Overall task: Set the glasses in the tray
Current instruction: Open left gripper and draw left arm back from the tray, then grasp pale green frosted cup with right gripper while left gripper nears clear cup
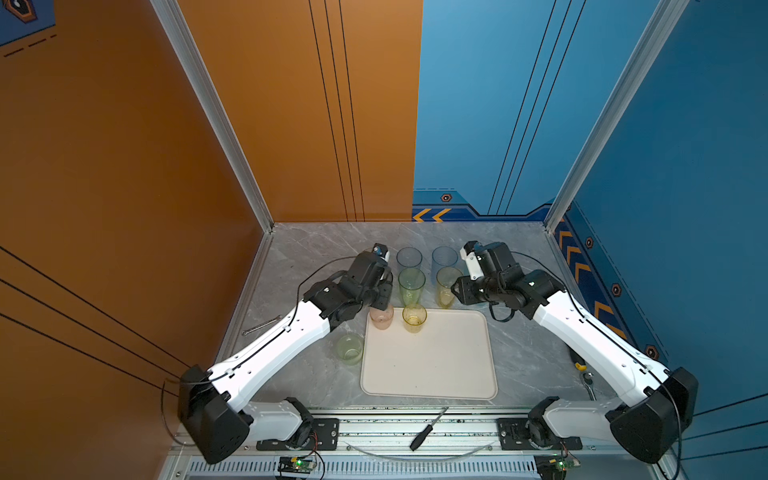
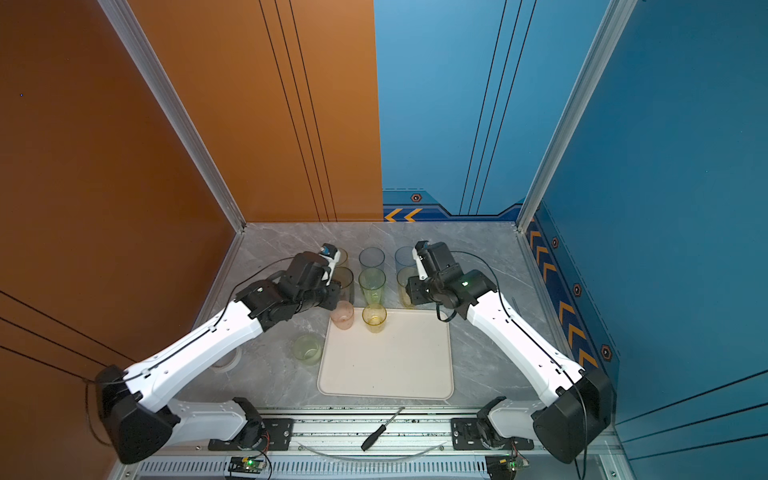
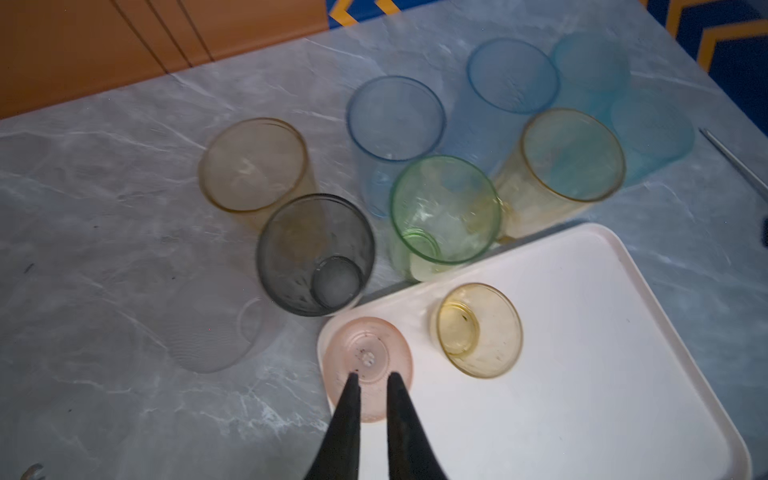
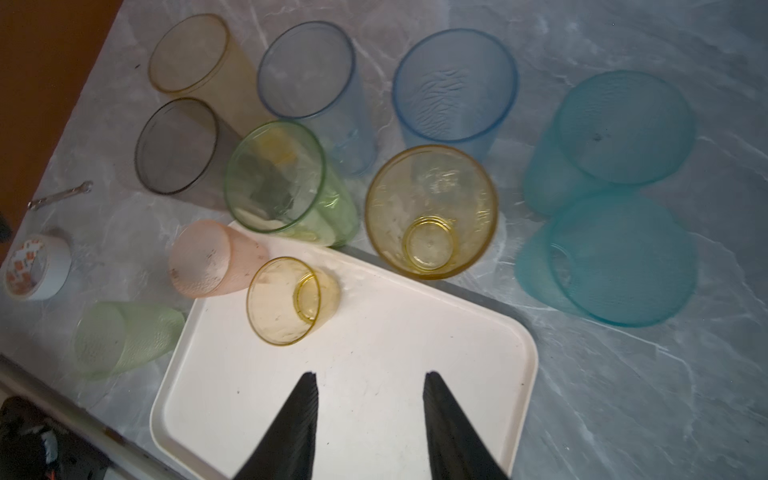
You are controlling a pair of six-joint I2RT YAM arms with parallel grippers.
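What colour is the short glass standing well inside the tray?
Yellow. The short glass shows best in the right wrist view.

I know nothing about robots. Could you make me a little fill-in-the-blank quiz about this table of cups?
1. The short yellow glass stands inside the ___.
2. The right gripper has its jaws ___, with nothing between them.
3. The left gripper hangs over the ___ glass.

Missing words: tray; open; pink (the pink glass).
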